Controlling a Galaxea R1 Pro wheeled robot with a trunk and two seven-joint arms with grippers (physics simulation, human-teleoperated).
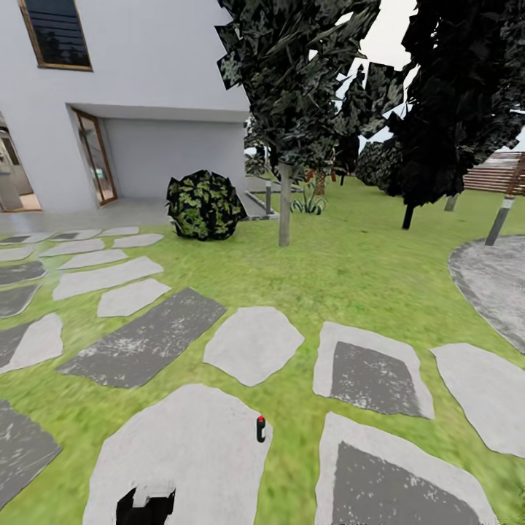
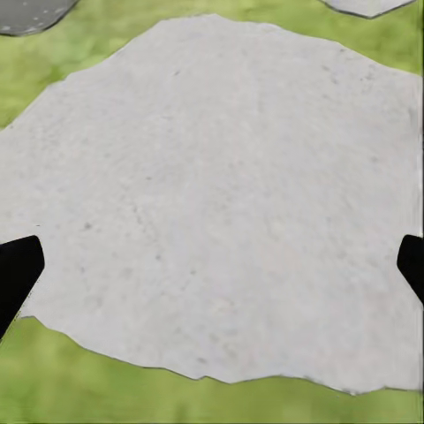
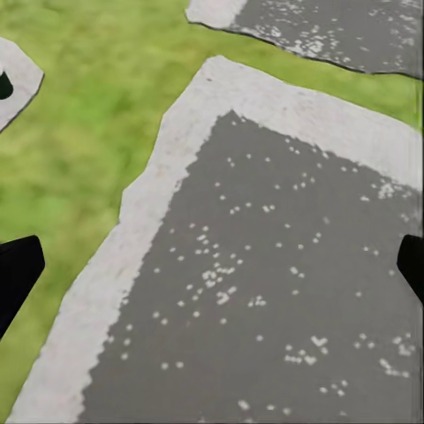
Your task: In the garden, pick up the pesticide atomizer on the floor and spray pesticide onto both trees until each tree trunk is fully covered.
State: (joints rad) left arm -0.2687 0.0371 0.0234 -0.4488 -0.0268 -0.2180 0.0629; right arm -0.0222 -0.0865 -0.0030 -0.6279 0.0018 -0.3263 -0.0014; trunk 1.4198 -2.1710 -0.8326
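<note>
The pesticide atomizer [image 1: 260, 429] stands upright at the right edge of a pale stepping stone [image 1: 182, 445], grass beside it. Both pincers [image 2: 212, 269] [image 3: 212, 269] hang released, fingertips spread wide.

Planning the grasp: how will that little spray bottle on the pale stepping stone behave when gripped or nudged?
The pesticide atomizer stands upright, narrow and tall for its base, so a sideways nudge would probably tip it. It looks rigid and likely light. The pale stepping stone under it looks flat, so once toppled, its rounded body might roll.
</note>
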